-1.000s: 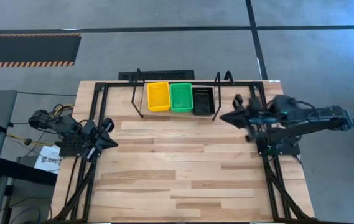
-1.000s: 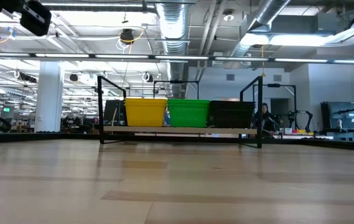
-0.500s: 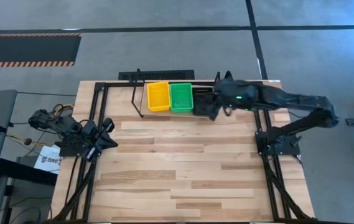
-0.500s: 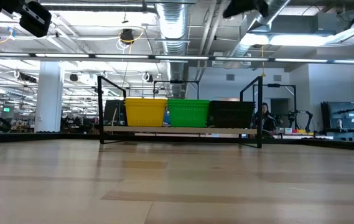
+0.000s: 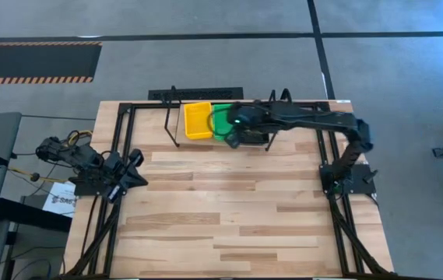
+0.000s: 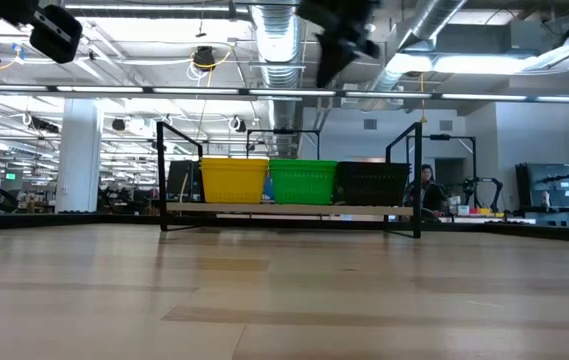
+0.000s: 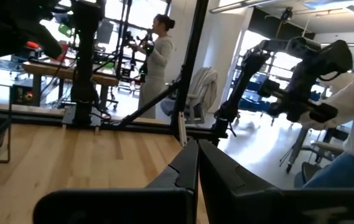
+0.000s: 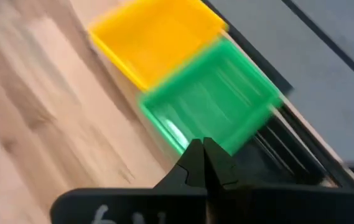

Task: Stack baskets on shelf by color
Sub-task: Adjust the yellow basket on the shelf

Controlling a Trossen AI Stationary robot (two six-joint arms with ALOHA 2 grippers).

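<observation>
Right gripper (image 5: pixel 233 134) now over green basket (image 5: pixel 223 120) (previously beside shelf).

light: bright, even overhead | low view: ceiling glare | right wrist view: heavy motion blur

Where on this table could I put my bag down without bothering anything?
The wooden table is bare from the shelf forward, between the left gripper and the right arm's base. Crowded: the far edge, where yellow basket, green basket and black basket fill the shelf, right gripper overhead.
</observation>
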